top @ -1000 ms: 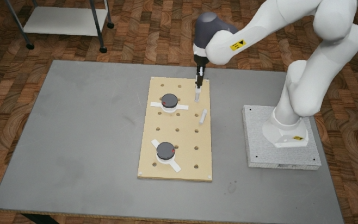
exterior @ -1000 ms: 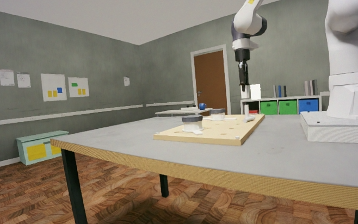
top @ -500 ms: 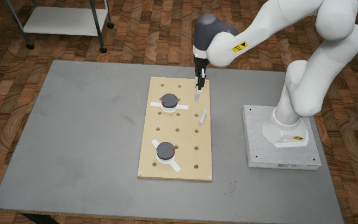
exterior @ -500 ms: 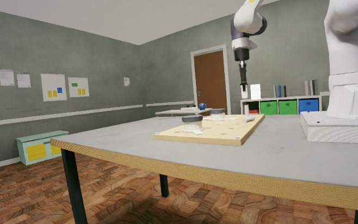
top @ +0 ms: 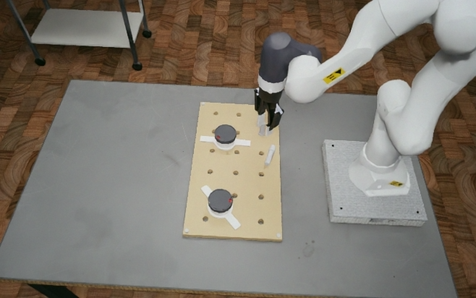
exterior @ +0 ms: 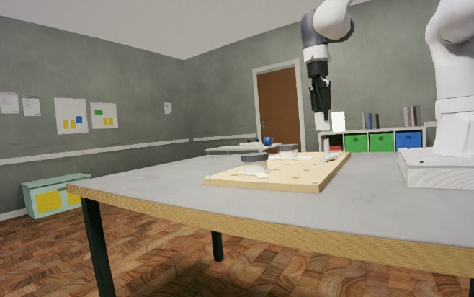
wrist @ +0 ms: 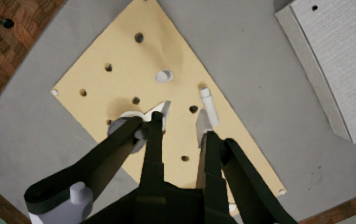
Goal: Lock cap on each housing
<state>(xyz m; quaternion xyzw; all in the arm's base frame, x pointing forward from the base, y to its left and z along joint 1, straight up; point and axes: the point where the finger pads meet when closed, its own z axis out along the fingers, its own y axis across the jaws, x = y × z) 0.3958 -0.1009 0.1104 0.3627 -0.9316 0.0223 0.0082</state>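
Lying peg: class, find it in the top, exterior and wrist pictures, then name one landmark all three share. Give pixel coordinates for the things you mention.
Top: the lying peg (top: 270, 155) (exterior: 329, 157) (wrist: 210, 107) is right of centre, near the board's right edge.
Exterior: right of centre, below the gripper (top: 267, 131) (exterior: 323, 126) (wrist: 183, 113).
Wrist: right of centre, by the board's edge.
Shared landmark: the board (top: 246, 231) (exterior: 263, 184) (wrist: 170, 30).
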